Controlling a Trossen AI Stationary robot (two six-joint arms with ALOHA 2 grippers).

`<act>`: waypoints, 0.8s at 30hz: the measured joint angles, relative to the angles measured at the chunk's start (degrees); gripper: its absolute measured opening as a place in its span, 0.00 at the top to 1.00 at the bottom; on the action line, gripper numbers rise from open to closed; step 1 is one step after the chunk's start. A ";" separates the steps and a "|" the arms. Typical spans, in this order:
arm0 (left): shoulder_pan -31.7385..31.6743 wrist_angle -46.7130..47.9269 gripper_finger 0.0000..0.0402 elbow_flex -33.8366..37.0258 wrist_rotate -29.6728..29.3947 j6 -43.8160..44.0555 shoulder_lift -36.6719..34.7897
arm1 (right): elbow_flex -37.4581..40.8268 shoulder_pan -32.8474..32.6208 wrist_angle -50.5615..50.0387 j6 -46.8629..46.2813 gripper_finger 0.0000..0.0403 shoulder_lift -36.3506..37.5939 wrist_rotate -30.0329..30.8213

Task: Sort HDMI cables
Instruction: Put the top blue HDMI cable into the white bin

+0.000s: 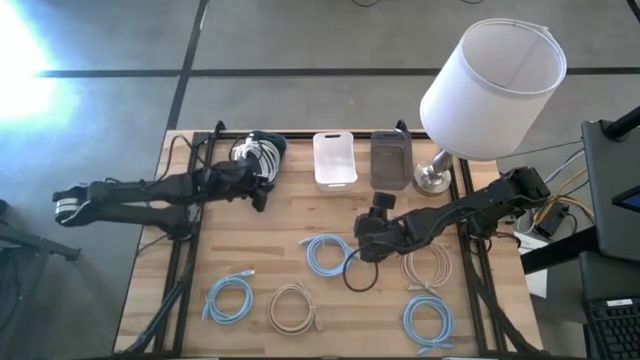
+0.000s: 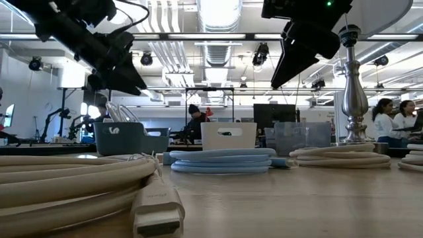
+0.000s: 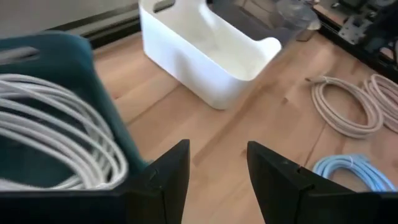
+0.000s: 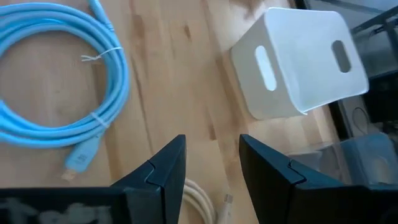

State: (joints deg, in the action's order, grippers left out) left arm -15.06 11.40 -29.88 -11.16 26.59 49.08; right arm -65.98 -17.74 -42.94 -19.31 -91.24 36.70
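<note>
Five coiled cables lie flat on the wooden table: light blue ones (image 1: 327, 253), (image 1: 228, 298), (image 1: 428, 322) and beige ones (image 1: 293, 307), (image 1: 425, 265). White coils (image 1: 250, 150) sit inside a dark teal bin (image 1: 272, 146) at the far edge. My left gripper (image 1: 262, 193) (image 3: 217, 149) hovers open beside the teal bin (image 3: 93, 99), holding nothing. My right gripper (image 1: 360, 240) (image 4: 211, 143) hangs open above the table between the middle light blue coil (image 4: 56, 81) and a beige coil (image 4: 199, 199), also holding nothing.
A white bin (image 1: 335, 160) and a clear grey bin (image 1: 392, 160) stand in a row right of the teal bin. A lamp with a white shade (image 1: 490, 90) stands at the far right corner. A black loop (image 1: 360, 277) of the right arm's own cable hangs from the right gripper.
</note>
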 joint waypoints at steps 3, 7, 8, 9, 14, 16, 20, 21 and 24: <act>1.02 -6.19 0.59 2.46 0.44 0.02 1.14 | 0.00 -0.02 0.00 -0.02 0.66 0.00 -0.99; 2.47 -13.91 0.59 4.85 2.64 0.50 2.94 | 0.00 0.00 0.00 -0.02 0.67 0.00 -1.00; 2.96 -15.51 0.59 5.17 3.02 0.52 3.41 | 0.00 0.00 0.00 0.00 0.67 0.00 -1.02; 3.49 -17.08 0.59 5.44 3.30 0.51 3.88 | 0.00 0.00 0.02 -0.01 0.68 0.00 -1.02; 6.33 -21.41 0.59 5.78 4.28 0.53 6.31 | 0.00 0.00 0.05 0.00 0.68 0.00 -1.15; 7.69 -22.66 0.59 5.64 4.31 0.37 7.26 | 0.00 0.00 0.18 -0.02 0.68 0.00 -1.15; 10.35 -27.53 0.59 5.63 4.33 0.25 9.26 | 0.00 0.00 0.26 -0.02 0.67 0.00 -1.15; 10.96 -28.64 0.59 5.57 4.33 0.24 9.81 | 0.00 0.00 0.30 -0.02 0.67 0.00 -1.15; 12.81 -32.20 0.59 5.36 4.33 0.22 11.66 | 0.00 0.00 0.38 -0.02 0.68 -0.02 -1.15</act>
State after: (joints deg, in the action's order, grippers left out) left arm -2.25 -20.81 -24.52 -6.83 26.81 60.74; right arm -65.98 -17.74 -42.56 -19.33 -91.26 35.55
